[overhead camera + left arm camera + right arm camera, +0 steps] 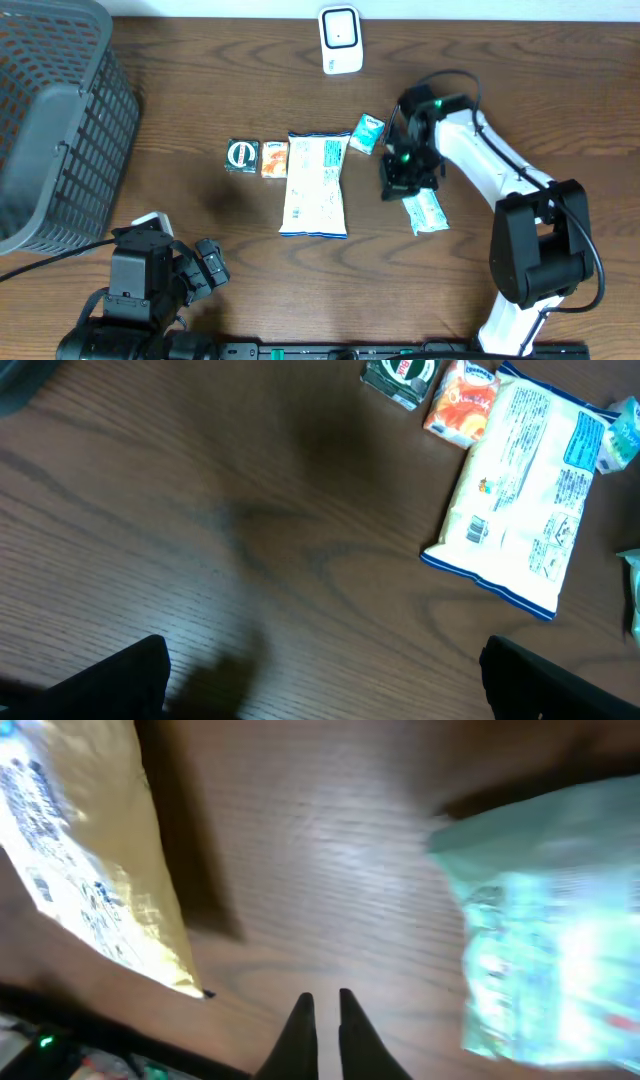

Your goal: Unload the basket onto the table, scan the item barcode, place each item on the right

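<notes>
The right tool [400,185] is shut: in the right wrist view its two dark fingers [303,1025] stand pressed tip to tip with nothing between them. They hang over bare wood of the table [200,80], and whether the tips touch the surface cannot be told. The pale green packet [425,212] lies flat just beside this tool, on the side away from the large white snack bag [316,185]; in the right wrist view the packet [540,920] fills the right of the frame, blurred, and the bag's edge [90,870] fills the left.

The left tool [320,655] is spread wide, one finger [100,680] at each lower corner of its view, with only bare table between them. It holds nothing and sits well apart from the items, at the near edge of the table [205,265].

A small teal box [367,133], an orange carton [275,158] and a dark box [242,155] lie in a row with the bag. The white barcode scanner [340,40] stands at the far edge, and a grey basket [50,130] sits at the left.
</notes>
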You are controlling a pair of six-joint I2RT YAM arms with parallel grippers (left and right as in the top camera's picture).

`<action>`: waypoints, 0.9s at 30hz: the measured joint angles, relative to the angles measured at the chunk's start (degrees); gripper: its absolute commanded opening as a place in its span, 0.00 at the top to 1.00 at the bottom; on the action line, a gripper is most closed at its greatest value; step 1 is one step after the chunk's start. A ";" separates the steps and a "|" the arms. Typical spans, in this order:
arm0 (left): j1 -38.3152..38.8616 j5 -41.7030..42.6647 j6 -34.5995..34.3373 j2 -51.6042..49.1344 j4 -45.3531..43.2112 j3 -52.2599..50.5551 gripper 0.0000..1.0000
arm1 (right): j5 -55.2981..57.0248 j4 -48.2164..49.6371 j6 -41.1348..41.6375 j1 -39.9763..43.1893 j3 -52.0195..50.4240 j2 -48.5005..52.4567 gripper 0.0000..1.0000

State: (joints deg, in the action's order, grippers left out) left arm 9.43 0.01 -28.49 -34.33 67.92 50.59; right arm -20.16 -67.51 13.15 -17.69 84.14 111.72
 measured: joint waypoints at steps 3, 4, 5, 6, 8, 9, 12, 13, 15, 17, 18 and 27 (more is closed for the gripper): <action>0.00 0.00 0.00 0.00 0.02 0.00 0.02 | 5.86 -3.04 -0.13 0.24 3.30 0.00 0.90; 0.00 0.00 0.00 0.00 0.00 0.00 0.02 | 7.74 -3.72 -0.17 0.39 3.91 0.00 0.89; 0.00 0.00 0.00 0.00 0.02 0.00 0.02 | 9.35 -4.13 -0.17 0.66 4.17 0.00 0.89; 0.00 0.00 0.00 0.00 0.00 0.00 0.02 | 11.08 -4.44 -0.17 1.09 4.24 0.00 0.89; 0.00 0.02 0.00 0.00 0.00 0.00 0.02 | 13.55 -5.33 -0.17 2.38 4.24 0.02 0.89; 0.00 0.02 0.00 0.00 0.02 0.00 0.02 | 14.47 -5.68 -0.17 3.23 4.24 0.02 0.88; 0.00 0.00 0.00 0.00 0.00 0.00 0.03 | 16.28 -5.99 -0.17 6.54 4.24 0.02 0.87; 0.00 0.02 0.00 0.00 0.02 0.00 0.02 | 17.03 -6.05 -0.24 8.02 4.24 0.02 0.86; 0.00 0.00 0.00 0.00 0.02 0.00 0.02 | 17.53 -6.36 -0.63 10.12 4.24 0.02 0.87; 0.00 0.00 0.00 0.00 0.00 0.00 0.02 | 18.08 -6.58 -1.16 12.02 4.24 0.02 0.87; 0.00 0.00 0.00 0.00 0.02 0.00 0.02 | 18.29 -6.69 -1.62 12.90 4.24 0.02 0.87; 0.00 0.00 0.00 0.00 0.02 0.00 0.02 | 18.56 -3.50 -3.15 15.76 -1.86 0.04 0.91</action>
State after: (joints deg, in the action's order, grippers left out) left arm 9.43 0.01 -28.49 -34.33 67.94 50.59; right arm -1.61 -71.00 10.00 -1.93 82.28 111.77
